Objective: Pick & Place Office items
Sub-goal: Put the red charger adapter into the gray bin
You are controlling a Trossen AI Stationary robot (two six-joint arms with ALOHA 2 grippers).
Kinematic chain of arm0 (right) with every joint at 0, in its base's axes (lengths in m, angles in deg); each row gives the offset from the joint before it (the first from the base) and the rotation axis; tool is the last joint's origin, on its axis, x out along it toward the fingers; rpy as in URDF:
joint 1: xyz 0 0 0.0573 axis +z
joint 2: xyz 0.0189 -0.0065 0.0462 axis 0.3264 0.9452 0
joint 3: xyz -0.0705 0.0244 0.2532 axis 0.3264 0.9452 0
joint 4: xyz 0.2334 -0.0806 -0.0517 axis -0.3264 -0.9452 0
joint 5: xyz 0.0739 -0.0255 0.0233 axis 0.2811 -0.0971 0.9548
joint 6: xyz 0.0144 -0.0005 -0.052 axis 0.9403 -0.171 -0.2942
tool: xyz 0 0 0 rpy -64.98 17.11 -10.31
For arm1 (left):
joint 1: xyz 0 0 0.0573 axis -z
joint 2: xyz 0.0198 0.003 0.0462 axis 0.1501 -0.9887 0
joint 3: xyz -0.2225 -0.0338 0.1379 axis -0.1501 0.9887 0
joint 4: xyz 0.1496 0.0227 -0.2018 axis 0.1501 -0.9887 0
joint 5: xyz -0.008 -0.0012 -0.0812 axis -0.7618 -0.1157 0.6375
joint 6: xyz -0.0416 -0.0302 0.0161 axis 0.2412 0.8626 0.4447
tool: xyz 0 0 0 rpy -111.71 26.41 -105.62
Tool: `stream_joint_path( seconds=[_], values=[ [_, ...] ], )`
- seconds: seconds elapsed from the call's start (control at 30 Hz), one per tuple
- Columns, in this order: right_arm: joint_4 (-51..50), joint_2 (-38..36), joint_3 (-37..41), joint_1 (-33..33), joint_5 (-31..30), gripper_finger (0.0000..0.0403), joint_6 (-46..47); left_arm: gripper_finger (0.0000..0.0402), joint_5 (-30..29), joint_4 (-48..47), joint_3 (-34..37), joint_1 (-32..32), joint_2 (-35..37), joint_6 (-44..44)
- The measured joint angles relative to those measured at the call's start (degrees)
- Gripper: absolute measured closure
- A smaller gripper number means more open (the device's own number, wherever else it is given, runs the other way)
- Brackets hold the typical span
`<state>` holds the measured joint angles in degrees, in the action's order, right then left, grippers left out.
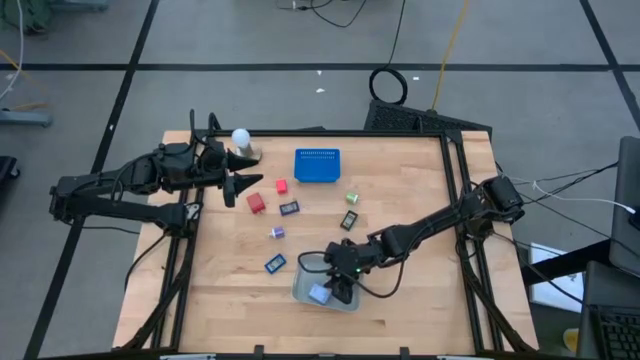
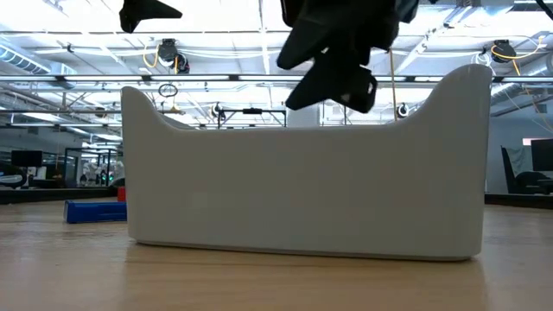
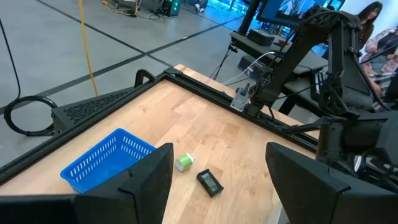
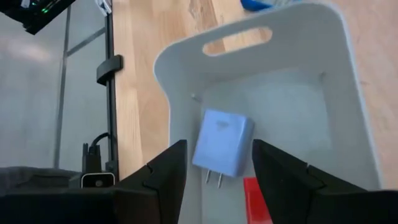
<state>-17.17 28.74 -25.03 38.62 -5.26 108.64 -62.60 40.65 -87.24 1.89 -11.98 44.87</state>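
Observation:
The office items are small blocks scattered on the table: two red ones (image 1: 257, 203) (image 1: 282, 186), two black ones (image 1: 290, 208) (image 1: 349, 220), a green one (image 1: 352, 198), a purple one (image 1: 277, 232) and a blue one (image 1: 275, 264). A pale blue plug block (image 4: 222, 148) and a red piece (image 4: 257, 199) lie on the floor of the white tray (image 1: 303, 287). My right gripper (image 1: 340, 289) (image 4: 219, 155) hangs open above the tray, with its fingers on either side of the plug block and clear of it. My left gripper (image 1: 245, 188) (image 3: 219, 152) hovers open near the white ball.
The blue perforated basket (image 1: 317, 165) (image 3: 106, 158) stands near the far edge. The white ball on its stand (image 1: 243, 140) sits at the far left corner, beside my left gripper. In the low view the tray's tall white wall (image 2: 302, 207) hides most of the table. A black frame (image 1: 455, 180) borders the table.

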Motion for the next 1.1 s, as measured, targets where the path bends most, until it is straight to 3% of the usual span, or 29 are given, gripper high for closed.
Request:
stream_joint_path(
  seconds=[0.27, 0.6, 0.77, 1.1],
  values=[
    [-6.06, -0.4, -4.35, -0.82, -2.13, 0.0232, -5.41, 0.0147, -0.02, 0.0, 0.0, 0.02, 0.0, 0.0],
    [-11.71, -6.37, -5.48, -0.87, -12.43, 0.0232, -11.95, 0.0147, 0.0, 0.0, 0.0, 0.02, 0.0, 0.02],
    [-11.16, -9.7, -5.47, -1.37, -14.46, 0.0232, -15.8, 0.0147, 0.0, 0.02, 0.0, 0.01, 0.0, 0.02],
    [-11.58, -15.37, -5.47, -1.64, -24.22, 0.0232, -26.43, 0.0147, -0.01, 0.01, 0.0, 0.01, 0.0, 0.02]
  ],
)
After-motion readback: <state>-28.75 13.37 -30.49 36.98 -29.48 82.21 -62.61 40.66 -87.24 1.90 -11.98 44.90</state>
